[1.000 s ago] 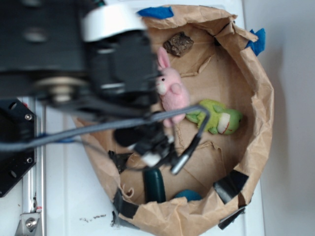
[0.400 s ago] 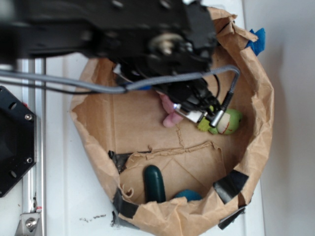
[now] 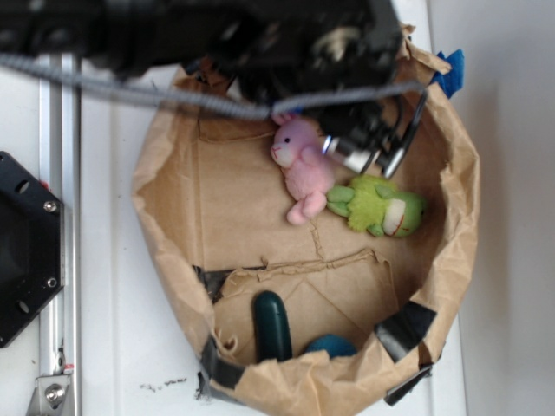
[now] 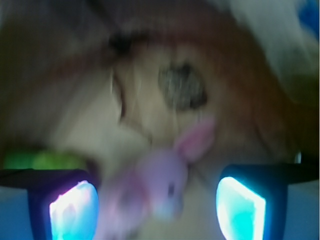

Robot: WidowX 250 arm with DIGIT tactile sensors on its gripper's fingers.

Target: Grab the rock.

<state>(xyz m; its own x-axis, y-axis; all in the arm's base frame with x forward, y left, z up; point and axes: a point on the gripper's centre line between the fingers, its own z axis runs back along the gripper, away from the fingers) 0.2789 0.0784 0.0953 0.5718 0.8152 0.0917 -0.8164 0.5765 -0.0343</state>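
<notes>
**Brown paper basin, arm over the far rim, rock seen by wrist camera only**

Brown paper, crumpled into a basin and patched with black and blue tape, is seen from above in the exterior view, standing on a white table. The upper part of that view is filled by the black arm and its grey cable, blurred. The far rim of the basin is covered by the arm, so the rock is hidden in this view.

In the wrist view the rock is recorded as a dark, mottled grey lump on the paper floor, above centre, well blurred. Nothing is touching it. The pink bunny is seen just below it, ears pointing toward the rock, a small gap of paper between them. A green patch is noted at the left edge, too blurred to be named from this view.

The gripper is set wide: 2 fingers are seen at the lower corners, lit blue-white, with the bunny framed between them and nothing gripped.

In the exterior view the pink bunny is found touching a green plush toy on its right. 1 dark green oblong object and 1 blue ball, partly hidden by the near rim, are noted at the near end, well apart from the toys.
</notes>
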